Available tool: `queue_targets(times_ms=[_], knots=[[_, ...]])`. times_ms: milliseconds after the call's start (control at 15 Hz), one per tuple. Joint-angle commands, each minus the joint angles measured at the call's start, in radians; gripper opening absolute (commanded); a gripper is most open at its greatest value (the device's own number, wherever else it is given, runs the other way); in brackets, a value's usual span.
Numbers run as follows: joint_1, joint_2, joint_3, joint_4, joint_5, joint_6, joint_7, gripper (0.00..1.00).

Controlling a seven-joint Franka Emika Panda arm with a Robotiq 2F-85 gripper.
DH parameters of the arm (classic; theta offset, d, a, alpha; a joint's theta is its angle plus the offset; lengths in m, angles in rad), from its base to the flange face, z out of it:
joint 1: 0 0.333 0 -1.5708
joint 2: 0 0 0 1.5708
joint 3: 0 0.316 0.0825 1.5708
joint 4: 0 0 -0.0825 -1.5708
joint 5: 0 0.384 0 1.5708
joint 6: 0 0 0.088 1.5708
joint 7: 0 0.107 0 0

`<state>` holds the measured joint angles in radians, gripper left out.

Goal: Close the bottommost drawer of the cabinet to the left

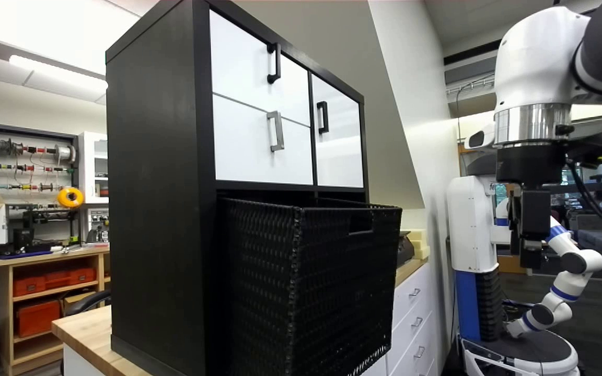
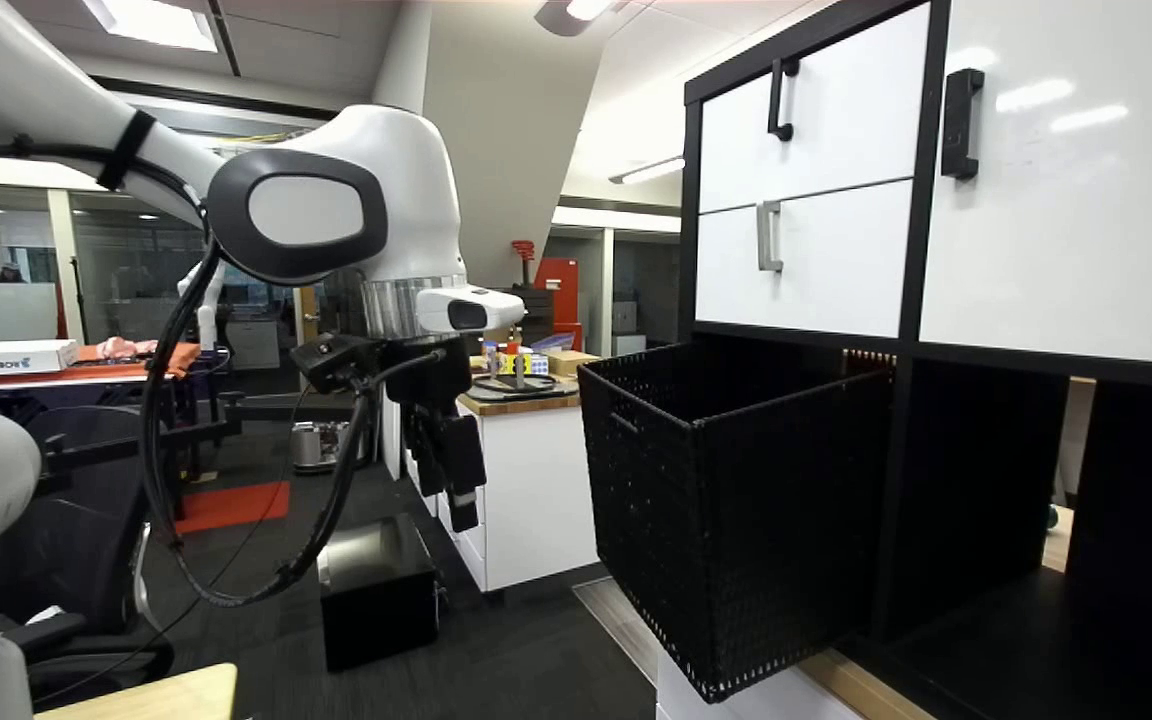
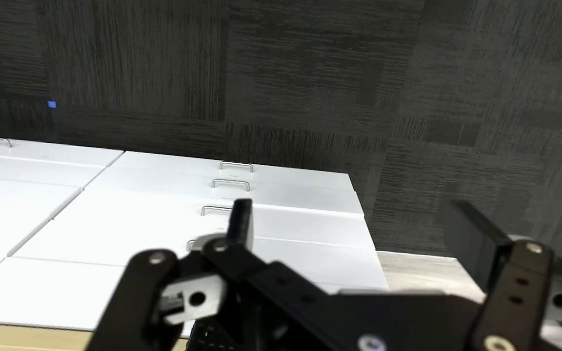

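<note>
My pincer [image 3: 356, 226] is spread, its black fingers [image 3: 240, 222] well apart, at lower centre and lower right of the wrist view. In an exterior view it points down, left of centre, apart from the bottommost drawer [image 2: 736, 530] right of centre. In both exterior views that drawer juts from the cabinet [image 1: 154, 183], below white fronts [image 1: 243, 151]. Past my fingers, a low white cabinet [image 3: 164, 222] fills the wrist view's lower left; dark carpet [image 3: 310, 73] spans the top. Farther off, a white robot [image 1: 471, 224] stands at an exterior view's right.
</note>
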<state>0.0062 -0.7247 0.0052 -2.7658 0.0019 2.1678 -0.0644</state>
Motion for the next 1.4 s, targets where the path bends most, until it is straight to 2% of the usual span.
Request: queue_targets(times_ms=[0,400,667,933,1333], knots=[[0.030,0.092,0.016,0.002,0.052,0.133,0.062,1.00],[0.051,0.278,0.034,0.040,0.063,0.378,0.071,1.00],[0.052,0.421,0.039,0.111,0.056,0.501,0.069,1.00],[0.047,0.558,0.039,0.232,0.048,0.564,0.063,1.00],[0.039,0.721,0.040,0.411,0.015,0.582,0.060,1.00]])
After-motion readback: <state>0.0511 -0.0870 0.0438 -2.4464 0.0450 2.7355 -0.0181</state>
